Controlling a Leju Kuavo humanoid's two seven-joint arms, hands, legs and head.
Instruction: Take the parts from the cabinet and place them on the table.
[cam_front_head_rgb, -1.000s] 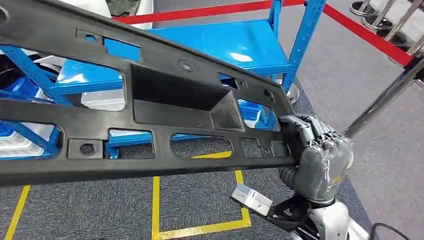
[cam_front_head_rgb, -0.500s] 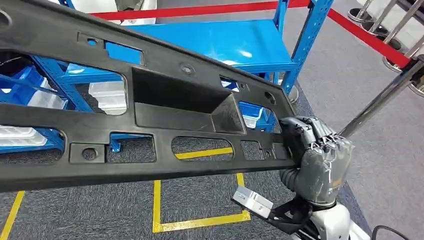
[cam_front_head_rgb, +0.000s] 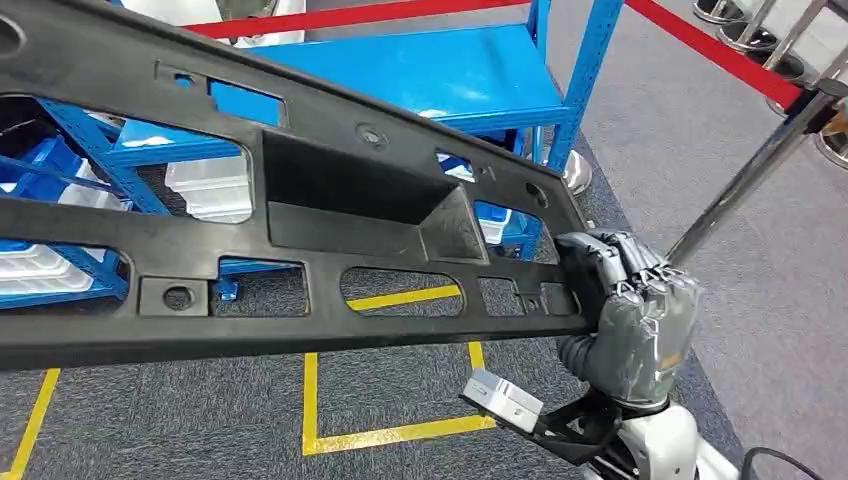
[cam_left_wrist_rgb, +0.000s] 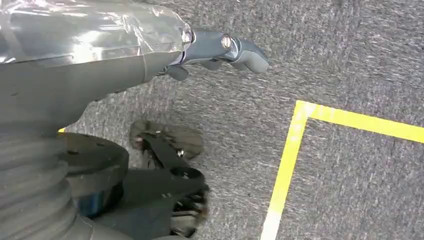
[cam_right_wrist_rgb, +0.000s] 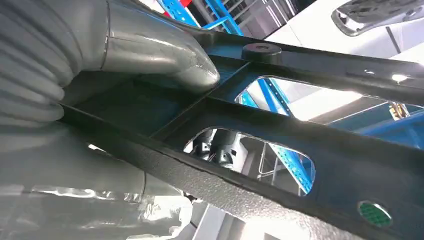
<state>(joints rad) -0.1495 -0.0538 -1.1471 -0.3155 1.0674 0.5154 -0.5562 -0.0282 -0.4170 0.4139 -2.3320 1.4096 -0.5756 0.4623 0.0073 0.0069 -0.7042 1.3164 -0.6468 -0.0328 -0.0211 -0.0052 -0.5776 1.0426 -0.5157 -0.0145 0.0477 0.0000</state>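
1. Far left: blue bins (cam_front_head_rgb: 40, 165) and white trays (cam_front_head_rgb: 30, 272) sit in the blue rack (cam_front_head_rgb: 95, 155), glimpsed through cutouts in my load.
2. Left hand (cam_left_wrist_rgb: 75, 55): it hangs over grey carpet (cam_left_wrist_rgb: 350, 55) near a yellow floor line (cam_left_wrist_rgb: 285, 170); my fingers (cam_left_wrist_rgb: 235, 47) reach forward with nothing in them, though whether they are spread or curled I cannot tell.
3. Centre: the long black panel (cam_front_head_rgb: 330, 200), pierced with openings and a deep central pocket, is held in the air and slants across the scene in front of the rack's blue shelf (cam_front_head_rgb: 450, 75).
4. Right hand (cam_front_head_rgb: 625, 300): my fingers are wrapped tight around the panel's right end, thumb (cam_right_wrist_rgb: 165, 55) pressed onto its ribbed face.
5. Far right: a red barrier tape (cam_front_head_rgb: 715, 45) and a metal post (cam_front_head_rgb: 750, 175) cross the carpet.
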